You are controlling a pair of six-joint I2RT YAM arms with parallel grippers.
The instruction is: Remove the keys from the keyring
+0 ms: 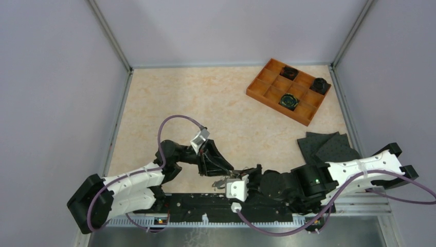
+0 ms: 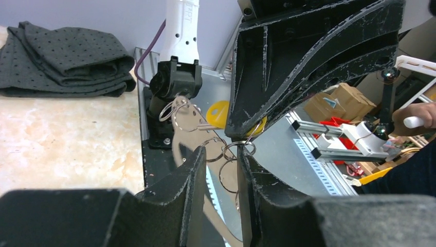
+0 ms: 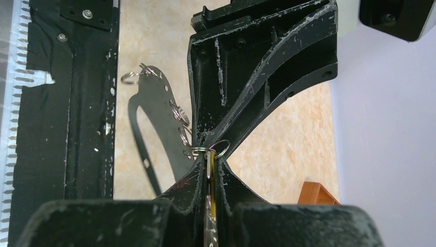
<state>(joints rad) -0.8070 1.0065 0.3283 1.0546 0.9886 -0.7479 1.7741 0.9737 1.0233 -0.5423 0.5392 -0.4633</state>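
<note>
The keyring (image 2: pixel 186 138) is a flat grey metal loop with small split rings along its edge, held up in the air above the table's near edge. It also shows in the right wrist view (image 3: pixel 154 103). My left gripper (image 2: pixel 220 159) is closing on the keyring, with the plate spanning the narrow gap between its fingers. My right gripper (image 3: pixel 211 162) is shut on the keys (image 3: pixel 210 170), a thin metal key and a yellow tag pressed together, hanging from a split ring. The yellow tag (image 2: pixel 218 113) shows behind the right gripper (image 2: pixel 244 136). The two grippers meet tip to tip (image 1: pixel 230 176).
An orange compartment tray (image 1: pixel 267 95) with dark parts in it stands at the back right. A folded black cloth (image 1: pixel 329 146) lies at the right, also in the left wrist view (image 2: pixel 61 56). The black base rail (image 1: pixel 205 208) runs under the grippers.
</note>
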